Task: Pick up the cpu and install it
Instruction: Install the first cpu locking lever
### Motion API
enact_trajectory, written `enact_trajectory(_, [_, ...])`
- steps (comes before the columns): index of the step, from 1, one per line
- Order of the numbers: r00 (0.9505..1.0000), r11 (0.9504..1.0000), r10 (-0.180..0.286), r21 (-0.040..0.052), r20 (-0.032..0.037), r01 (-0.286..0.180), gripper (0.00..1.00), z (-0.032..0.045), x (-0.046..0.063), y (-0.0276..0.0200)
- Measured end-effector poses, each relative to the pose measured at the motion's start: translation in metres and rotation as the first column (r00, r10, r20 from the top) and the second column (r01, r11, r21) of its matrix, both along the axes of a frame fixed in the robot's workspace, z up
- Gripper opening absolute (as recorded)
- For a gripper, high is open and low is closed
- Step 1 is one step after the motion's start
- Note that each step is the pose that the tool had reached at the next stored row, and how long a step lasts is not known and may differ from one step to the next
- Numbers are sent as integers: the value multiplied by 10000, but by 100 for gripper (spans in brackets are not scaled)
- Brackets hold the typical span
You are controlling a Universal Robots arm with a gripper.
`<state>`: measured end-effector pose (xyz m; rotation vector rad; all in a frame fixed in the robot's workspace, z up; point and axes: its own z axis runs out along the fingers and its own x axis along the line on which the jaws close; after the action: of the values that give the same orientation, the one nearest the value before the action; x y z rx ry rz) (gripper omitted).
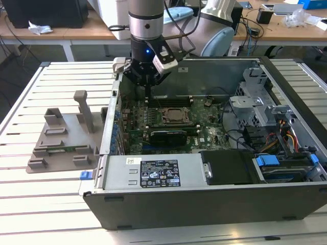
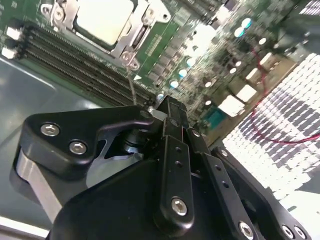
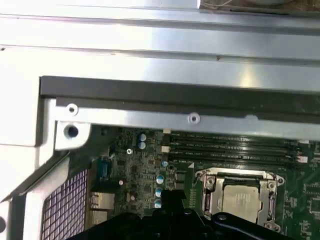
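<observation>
The cpu (image 1: 176, 116) lies flat in its socket on the green motherboard inside the open computer case, its silvery top framed by the metal socket bracket (image 3: 240, 197). In the second wrist view the cpu (image 2: 102, 17) is seen just beyond my fingertips. My gripper (image 1: 147, 96) hangs low over the memory slots, beside the socket's corner towards the exterior view's left. It is shut, and a thin metal socket lever (image 2: 132, 82) runs from that corner up to the black fingertips (image 2: 170, 107).
A grey plastic holder (image 1: 64, 138) lies on the slatted table at the exterior view's left of the case. Inside the case are a black graphics card (image 1: 168, 137), a power supply (image 1: 153, 173) with a label, and drive bays with cables (image 1: 276, 132). The case wall (image 3: 160, 92) stands close by.
</observation>
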<state>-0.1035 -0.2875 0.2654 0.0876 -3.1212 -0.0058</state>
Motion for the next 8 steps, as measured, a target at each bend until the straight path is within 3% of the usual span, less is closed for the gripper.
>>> enact_trajectory(1, [10000,10000,0,-1,-4,0,11,-15,16,41])
enact_trajectory(2, [10000,10000,3,-2,-4,-3,11,-21,37,52])
enact_trajectory(8, [10000,10000,0,-2,-47,0,11,-30,228,65])
